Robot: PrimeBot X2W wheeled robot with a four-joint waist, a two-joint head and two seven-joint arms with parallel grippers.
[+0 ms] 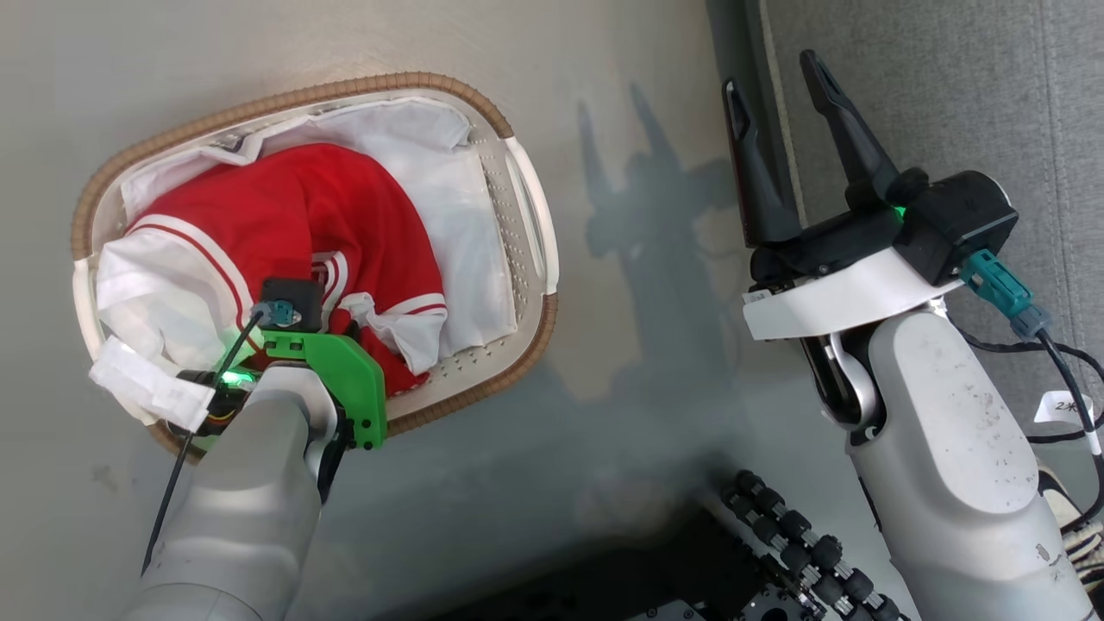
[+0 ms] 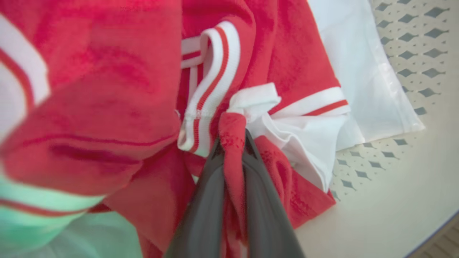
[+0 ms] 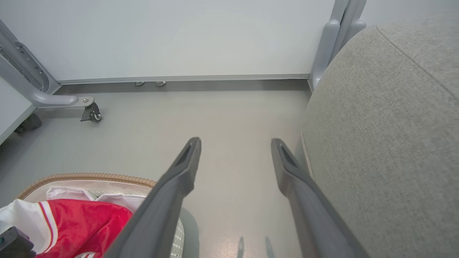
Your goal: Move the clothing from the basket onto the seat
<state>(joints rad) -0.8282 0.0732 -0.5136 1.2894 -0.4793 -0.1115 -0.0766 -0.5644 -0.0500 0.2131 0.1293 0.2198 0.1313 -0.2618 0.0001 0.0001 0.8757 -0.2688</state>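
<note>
Grey floor [image 1: 638,69] carries the basket [image 1: 285,97], inside which the left gripper [image 2: 233,138] pinches a fold of the red clothing [image 1: 328,207], and letting go of it there seems next, with the wide-open right gripper [image 1: 772,73] beside the basket and the seat [image 1: 949,86] beyond.

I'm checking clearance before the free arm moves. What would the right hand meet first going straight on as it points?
Most likely the pale grey floor, straight ahead of the open right hand. The large light grey woven-fabric seat sits close beside it, apparently not touching; depth is hard to judge.
</note>
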